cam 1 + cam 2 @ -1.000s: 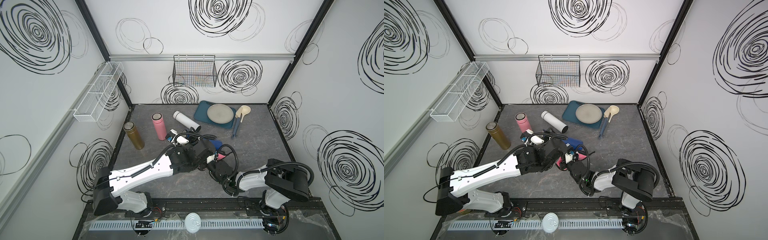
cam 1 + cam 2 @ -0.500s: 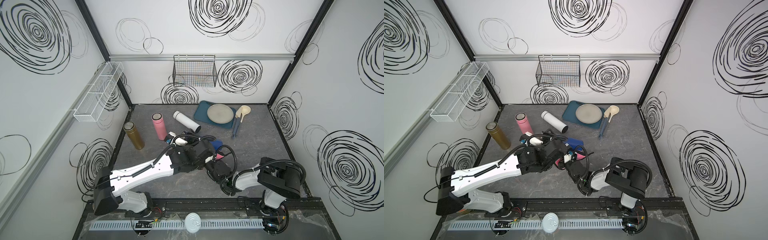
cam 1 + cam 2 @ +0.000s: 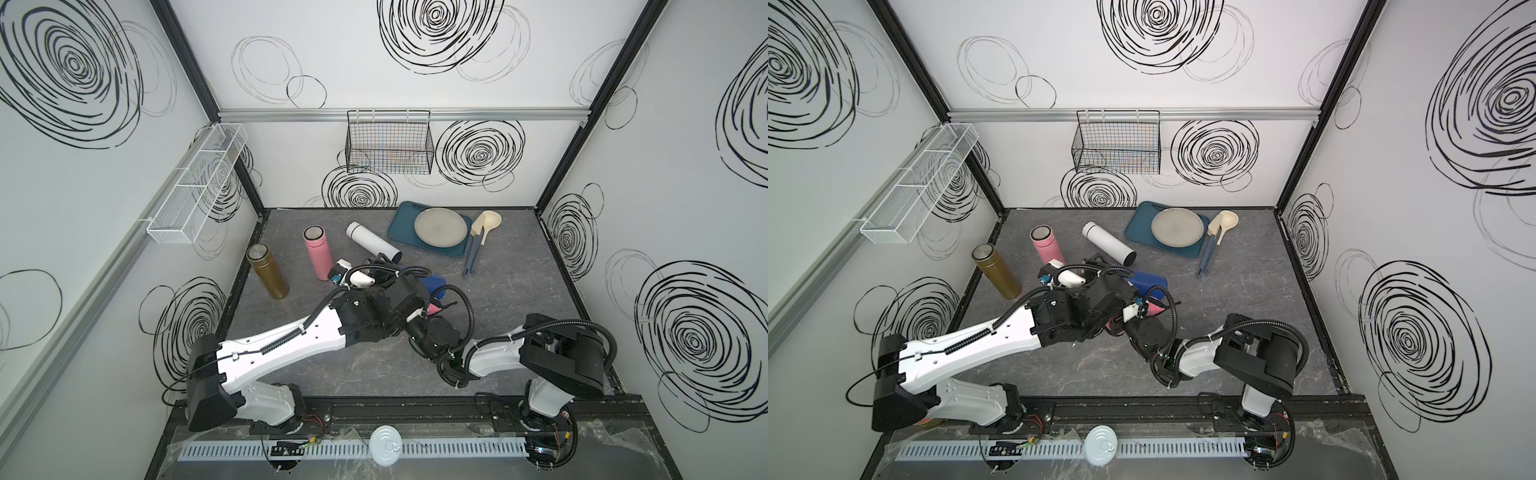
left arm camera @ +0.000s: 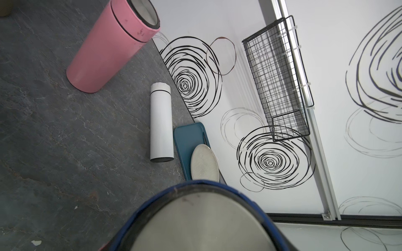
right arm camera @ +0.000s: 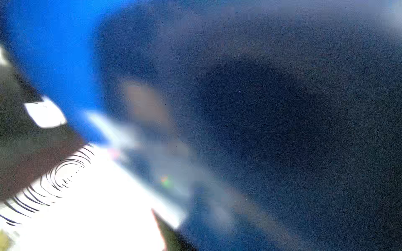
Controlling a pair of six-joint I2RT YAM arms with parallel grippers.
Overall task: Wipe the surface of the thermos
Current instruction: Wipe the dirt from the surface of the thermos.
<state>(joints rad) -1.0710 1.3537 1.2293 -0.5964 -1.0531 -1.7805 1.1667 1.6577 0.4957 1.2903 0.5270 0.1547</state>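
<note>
Grey stone-look tabletop (image 3: pixel 519 299) spreads beneath both arms. The left gripper (image 3: pixel 415 291) is clamped round the blue thermos (image 3: pixel 435 286) near mid-table, and the right gripper (image 3: pixel 428 316) pinches a pink cloth (image 3: pixel 434 308) just beside it. The risk, I judge, is that hard rubbing twists the smooth bottle loose, or that the crowded wrists collide.

Item one, my left arm (image 3: pixel 286 351), at seven o'clock in both top views: a long white tapered shell with small round holes, a black ribbed cable conduit (image 3: pixel 284 340) clipped along it, and blocky black joint housings at each end. Item two, my right arm (image 3: pixel 494 357), at five o'clock: a shorter white shell, a large black elbow housing (image 3: pixel 561 361), and a black ribbed hose (image 3: pixel 469 316) looping above. Thin red wires (image 3: pixel 314 420) show at my base mounts.
</note>
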